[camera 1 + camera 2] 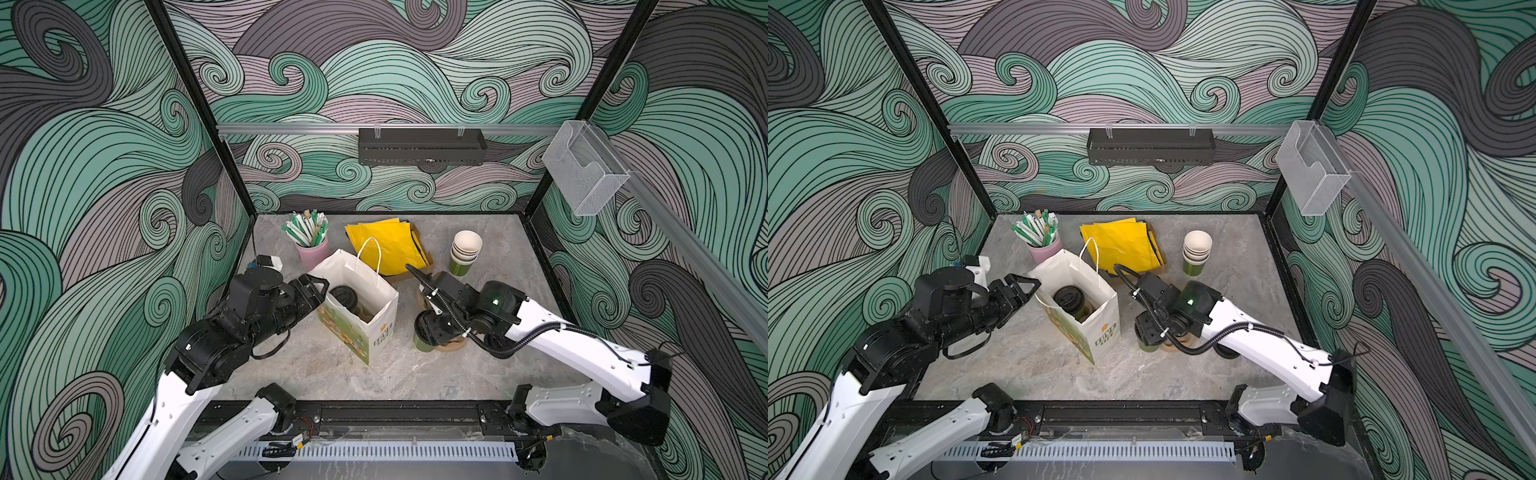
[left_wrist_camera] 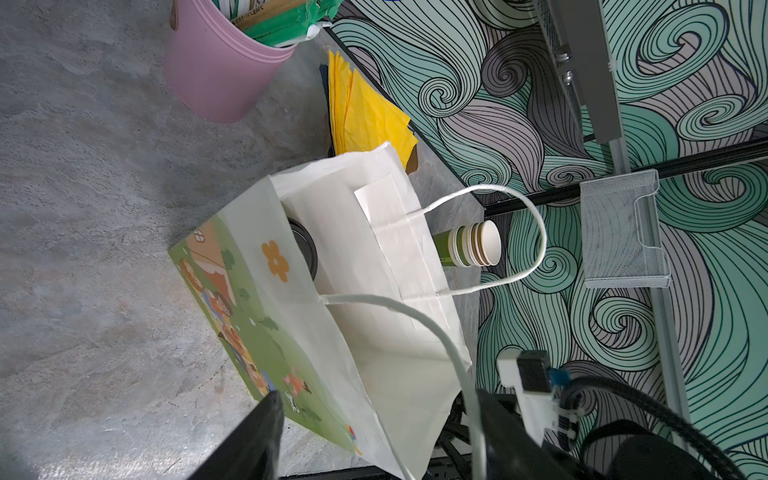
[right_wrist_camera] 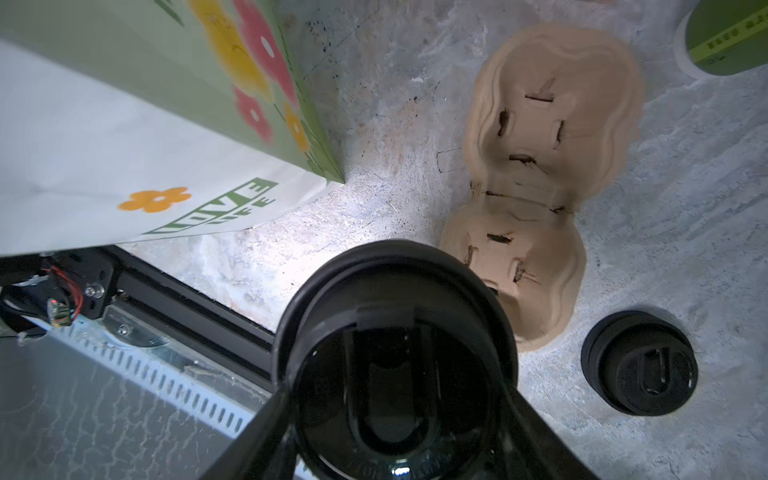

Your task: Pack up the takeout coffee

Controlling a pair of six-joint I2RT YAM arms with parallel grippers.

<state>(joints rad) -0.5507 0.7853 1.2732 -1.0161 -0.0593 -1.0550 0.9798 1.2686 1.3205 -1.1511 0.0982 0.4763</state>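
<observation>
1. Now, the lidded coffee cup is outside the paper bag. It is just beside the bag's printed side wall and next to the cardboard carrier. Another lidded cup sits inside the bag.
2. The right fingers are closed around the outside cup just under its black lid. That is as far as I can make out, since the lid hides the actual contact.
3. The left fingers are spread wide at the bag's near edge and hold nothing. The paper wall runs between them unpinched.
4. The bag is light and only flanked, not gripped. If the cup clips the rim or the upright string handle on its way over, the bag could fold or tip.
5. Half the room inside is taken. A cup lowered onto the other cup's lid would end up leaning, and too hard a squeeze on soft paper could pop the lid.
6. A loose lid lies on the counter, close enough for a low swing to knock it.
7. "LOVE LIFE" is printed in green on the bag's white side. The yellow band on the stack of cups has lettering too blurred to read.
</observation>
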